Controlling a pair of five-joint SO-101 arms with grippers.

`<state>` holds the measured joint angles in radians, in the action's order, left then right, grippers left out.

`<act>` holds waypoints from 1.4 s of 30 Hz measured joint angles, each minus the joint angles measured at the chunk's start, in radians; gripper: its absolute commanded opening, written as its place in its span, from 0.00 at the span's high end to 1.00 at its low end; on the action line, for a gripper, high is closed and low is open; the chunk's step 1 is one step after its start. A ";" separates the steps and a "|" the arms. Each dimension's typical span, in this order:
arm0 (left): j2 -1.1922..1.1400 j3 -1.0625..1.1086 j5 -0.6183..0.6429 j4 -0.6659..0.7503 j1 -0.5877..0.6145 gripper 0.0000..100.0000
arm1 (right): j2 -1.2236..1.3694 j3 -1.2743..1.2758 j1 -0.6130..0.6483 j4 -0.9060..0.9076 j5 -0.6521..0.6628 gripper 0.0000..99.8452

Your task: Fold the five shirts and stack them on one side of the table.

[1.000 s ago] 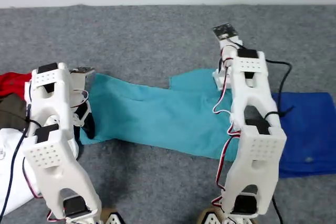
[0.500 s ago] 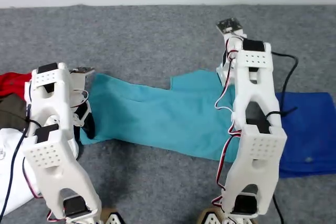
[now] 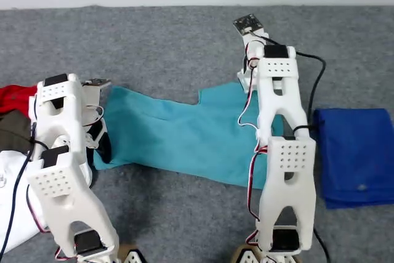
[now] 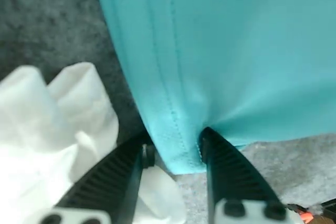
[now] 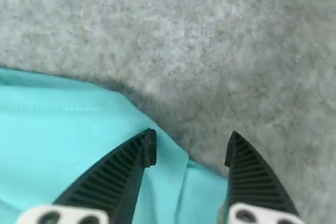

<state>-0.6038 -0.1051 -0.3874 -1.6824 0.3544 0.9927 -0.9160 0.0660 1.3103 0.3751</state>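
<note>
A teal shirt [image 3: 184,137] lies spread across the middle of the grey table, and its hem fills much of the left wrist view [image 4: 210,51]. My left gripper [image 3: 103,146] sits at the shirt's near left corner, part open around the hem, which lies between the black fingers [image 4: 176,153]. My right gripper [image 3: 246,81] hovers over the shirt's far right edge. In the right wrist view it stands open [image 5: 191,150], its fingers straddling the teal edge [image 5: 79,129] without gripping it. A folded blue shirt [image 3: 356,152] lies at the right.
Red [image 3: 15,95], dark brown [image 3: 12,130] and white [image 3: 12,204] garments are heaped at the left edge; the white cloth [image 4: 58,114] lies right beside my left gripper. Bare grey carpet [image 3: 154,41] stretches behind the teal shirt.
My right arm has swung left and a little farther back, uncovering more of the blue shirt. The left arm and the teal shirt's left corner have stayed put.
</note>
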 measured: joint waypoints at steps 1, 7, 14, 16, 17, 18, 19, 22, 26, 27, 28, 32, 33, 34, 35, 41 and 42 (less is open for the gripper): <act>0.000 0.000 0.000 0.000 0.000 0.85 | 0.028 -0.032 0.000 0.005 0.000 0.82; 0.000 0.000 0.000 0.000 0.000 0.85 | 0.158 -0.224 -0.002 0.087 0.002 0.96; -0.006 0.000 0.000 0.000 0.000 0.85 | 0.218 -0.433 -0.003 0.239 0.003 0.99; -0.029 -0.008 0.000 0.000 0.000 0.85 | 0.219 -0.519 -0.003 0.298 0.003 0.99; -0.038 -0.014 0.000 -0.003 0.000 0.85 | 0.219 -0.568 -0.003 0.333 0.003 0.99; -0.048 -0.021 0.000 -0.008 0.000 0.85 | 0.219 -0.618 -0.005 0.368 0.003 0.99; -0.055 -0.029 0.000 -0.008 0.000 0.85 | 0.219 -0.664 -0.005 0.407 0.003 0.99; -0.068 -0.034 0.000 -0.009 0.000 0.85 | 0.218 -0.709 -0.025 0.443 0.003 0.99; -0.069 -0.034 0.000 -0.009 0.000 0.85 | 0.218 -0.707 -0.072 0.443 0.003 0.99; -0.069 -0.034 0.000 -0.009 0.000 0.85 | 0.218 -0.707 -0.086 0.443 0.003 0.99; -0.069 -0.034 0.000 -0.009 0.000 0.85 | 0.218 -0.707 -0.100 0.443 0.003 0.99; -0.071 -0.040 0.000 -0.009 0.000 0.85 | 0.219 -0.707 -0.146 0.443 0.003 0.99; -0.078 -0.052 -0.002 -0.011 0.000 0.85 | 0.226 -0.707 -0.153 0.443 0.003 0.99; -0.081 -0.063 -0.005 -0.017 0.000 0.85 | 0.238 -0.709 -0.160 0.443 0.003 0.99; -0.083 -0.075 -0.005 -0.029 0.002 0.85 | 0.255 -0.709 -0.164 0.443 0.003 0.99; -0.089 -0.157 0.000 -0.051 0.002 0.85 | 0.377 -0.709 -0.160 0.379 0.003 0.96; -0.089 -0.173 0.000 -0.046 0.002 0.85 | 0.388 -0.709 -0.160 0.368 0.003 0.93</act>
<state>-0.6928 -0.2785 -0.3874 -1.7285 0.3560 1.3809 -1.6249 -0.0936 1.6786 0.3782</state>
